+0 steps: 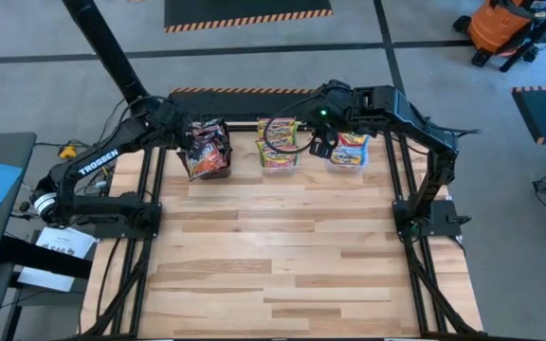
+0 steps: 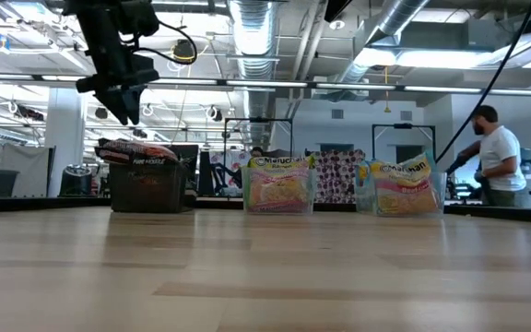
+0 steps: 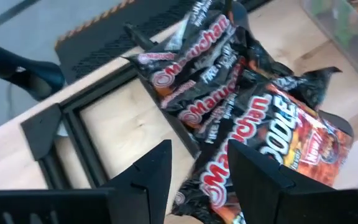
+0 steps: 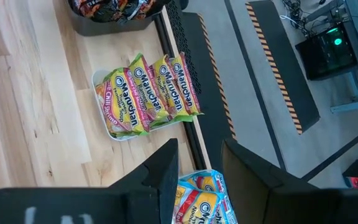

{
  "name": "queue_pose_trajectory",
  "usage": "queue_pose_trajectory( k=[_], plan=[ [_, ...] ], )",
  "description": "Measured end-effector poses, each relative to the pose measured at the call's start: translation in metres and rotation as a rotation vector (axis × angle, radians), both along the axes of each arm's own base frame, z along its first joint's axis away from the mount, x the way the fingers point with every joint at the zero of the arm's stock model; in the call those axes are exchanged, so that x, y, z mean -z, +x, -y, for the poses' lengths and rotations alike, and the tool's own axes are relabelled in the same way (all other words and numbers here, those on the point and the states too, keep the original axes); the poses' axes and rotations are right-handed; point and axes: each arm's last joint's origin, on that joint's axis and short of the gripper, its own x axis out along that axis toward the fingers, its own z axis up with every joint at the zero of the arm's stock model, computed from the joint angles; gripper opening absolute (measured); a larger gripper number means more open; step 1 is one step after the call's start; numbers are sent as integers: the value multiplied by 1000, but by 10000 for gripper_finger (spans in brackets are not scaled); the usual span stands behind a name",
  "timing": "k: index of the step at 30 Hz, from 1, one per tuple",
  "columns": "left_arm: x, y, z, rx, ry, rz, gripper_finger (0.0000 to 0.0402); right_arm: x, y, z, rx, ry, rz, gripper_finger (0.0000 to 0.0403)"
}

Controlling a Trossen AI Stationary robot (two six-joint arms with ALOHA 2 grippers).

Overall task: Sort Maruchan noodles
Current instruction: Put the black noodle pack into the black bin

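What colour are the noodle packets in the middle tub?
Yellow-green with pink, the middle packets; the right wrist view shows them best.

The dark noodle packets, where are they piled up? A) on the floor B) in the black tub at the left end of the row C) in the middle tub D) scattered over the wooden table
B: the dark noodle packets are heaped in the black tub at the row's left end; the middle tub holds green-and-yellow ones.
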Motion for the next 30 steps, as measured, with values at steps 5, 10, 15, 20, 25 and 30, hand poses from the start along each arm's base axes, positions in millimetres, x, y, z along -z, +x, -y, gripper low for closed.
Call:
queue_pose_trajectory(
  k=[5,10,15,20,25,30],
  plan=[
    [1,5,4,131,-132,129,144,0,0,0,0,0,0,146],
    [3,7,14,246,-347,268,144,0,0,0,2,2,2,146],
    [9,4,27,237,-506,234,144,0,0,0,16,14,14,146],
    [16,5,32,228,-569,159,144,0,0,0,16,13,14,146],
    [29,12,27,190,-589,111,144,0,0,0,16,13,14,146],
    [41,18,20,165,-620,58,144,0,0,0,16,13,13,146]
  ],
)
